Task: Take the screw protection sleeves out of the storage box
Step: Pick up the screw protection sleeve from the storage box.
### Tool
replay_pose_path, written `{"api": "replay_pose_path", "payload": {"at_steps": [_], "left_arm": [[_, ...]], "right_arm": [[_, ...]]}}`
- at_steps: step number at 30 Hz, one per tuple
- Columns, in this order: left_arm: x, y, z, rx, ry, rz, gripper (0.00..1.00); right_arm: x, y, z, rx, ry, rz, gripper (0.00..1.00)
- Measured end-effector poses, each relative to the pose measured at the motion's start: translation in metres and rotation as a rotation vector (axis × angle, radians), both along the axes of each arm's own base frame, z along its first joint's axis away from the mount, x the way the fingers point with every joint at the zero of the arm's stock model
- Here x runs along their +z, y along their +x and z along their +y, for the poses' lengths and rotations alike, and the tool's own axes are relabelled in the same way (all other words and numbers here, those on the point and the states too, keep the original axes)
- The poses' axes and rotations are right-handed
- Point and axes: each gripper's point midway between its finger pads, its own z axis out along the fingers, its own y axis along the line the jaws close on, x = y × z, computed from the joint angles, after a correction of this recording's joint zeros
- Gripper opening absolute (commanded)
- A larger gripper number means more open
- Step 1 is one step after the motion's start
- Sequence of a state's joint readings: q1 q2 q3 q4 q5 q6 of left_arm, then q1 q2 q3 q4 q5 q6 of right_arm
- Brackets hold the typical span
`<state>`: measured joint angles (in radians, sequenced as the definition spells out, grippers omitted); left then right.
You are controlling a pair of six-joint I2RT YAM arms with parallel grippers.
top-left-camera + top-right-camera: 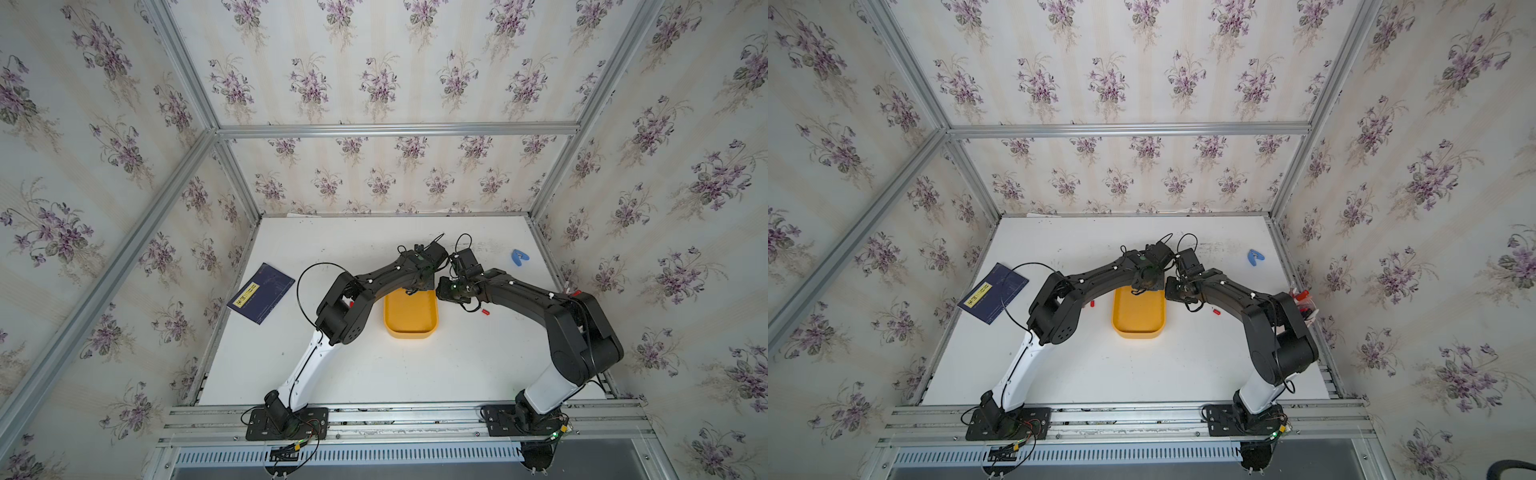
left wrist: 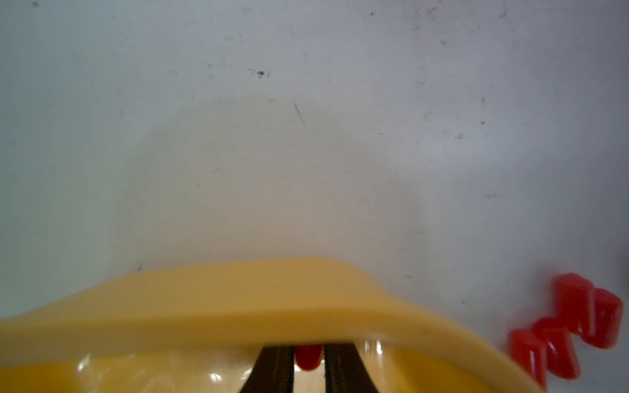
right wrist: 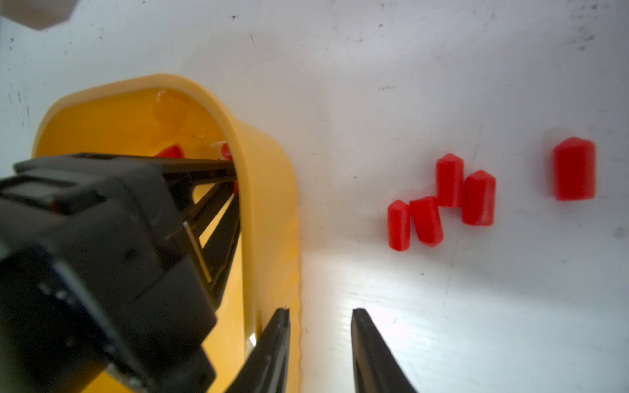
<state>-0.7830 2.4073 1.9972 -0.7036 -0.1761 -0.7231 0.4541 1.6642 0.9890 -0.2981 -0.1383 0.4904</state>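
Grip check: my left gripper [image 2: 309,349] was down inside the storage box [image 2: 238,306], jaws narrow, pinching one screw protection sleeve [image 2: 308,362] between its fingers [image 2: 274,369]. The right wrist view showed more red pieces [image 3: 171,151] in the box behind that gripper, partly hidden, so I couldn't count them.

My right gripper [image 3: 320,311] hung just outside the box's long wall [image 3: 269,190]. Its jaws were part-open with nothing between them. One finger [image 3: 275,340] overlapped the rim, and I couldn't tell if it touched.

The screw protection sleeves already out lay on the table [image 1: 415,374]. A clump of four [image 3: 442,200] sat packed together near the box, with a fifth [image 3: 574,168] a bit apart from them. In both top views I had a lone one [image 1: 484,311] right of the box, just beside the right forearm. In a top view another [image 1: 1092,304] lay left of the box by the left elbow.

My left wrist covered the box's far end from above. A navy booklet [image 1: 262,293] lay at the table's left and a blue item [image 1: 519,257] at the far right, both well apart from the box.
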Motion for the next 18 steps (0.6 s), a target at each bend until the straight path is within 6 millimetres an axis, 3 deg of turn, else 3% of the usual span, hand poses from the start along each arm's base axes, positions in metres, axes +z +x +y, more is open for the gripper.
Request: {"api": "replay_pose_path", "payload": {"at_steps": [8, 18], "left_arm": [[0.008, -0.003, 0.002, -0.012, 0.002, -0.008, 0.18], [0.042, -0.022, 0.013, -0.041, -0.036, -0.015, 0.2]], "right_arm": [[0.001, -0.002, 0.001, 0.005, -0.005, 0.001, 0.37], [0.015, 0.001, -0.001, 0.007, -0.017, -0.044, 0.37]]}}
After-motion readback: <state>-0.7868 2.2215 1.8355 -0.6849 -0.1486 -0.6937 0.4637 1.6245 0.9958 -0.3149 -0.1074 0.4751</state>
